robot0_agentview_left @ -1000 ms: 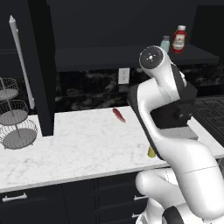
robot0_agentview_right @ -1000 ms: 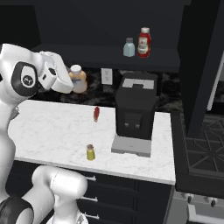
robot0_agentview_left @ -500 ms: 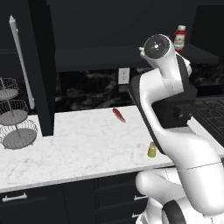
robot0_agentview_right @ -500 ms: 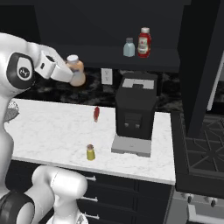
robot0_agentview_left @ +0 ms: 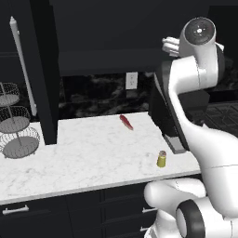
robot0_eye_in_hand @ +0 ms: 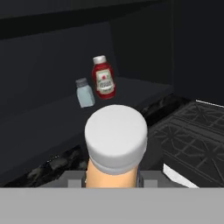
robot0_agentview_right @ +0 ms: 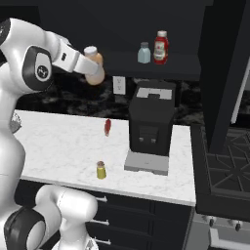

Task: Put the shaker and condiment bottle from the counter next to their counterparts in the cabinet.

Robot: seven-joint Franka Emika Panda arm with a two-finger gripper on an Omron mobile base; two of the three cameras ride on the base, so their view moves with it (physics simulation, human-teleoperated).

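High above the counter, the gripper is clamping the orange bottle tight between its jaws, holding it upright in the air in front of the left part of the cabinet shelf. Its pale cap is facing the camera on the hand. Farther along the shelf, the blue-grey shaker and the red bottle are standing side by side. Down near the front edge of the counter, the yellow shaker is standing upright, left of the black coffee machine. A red pepper is lying farther back.
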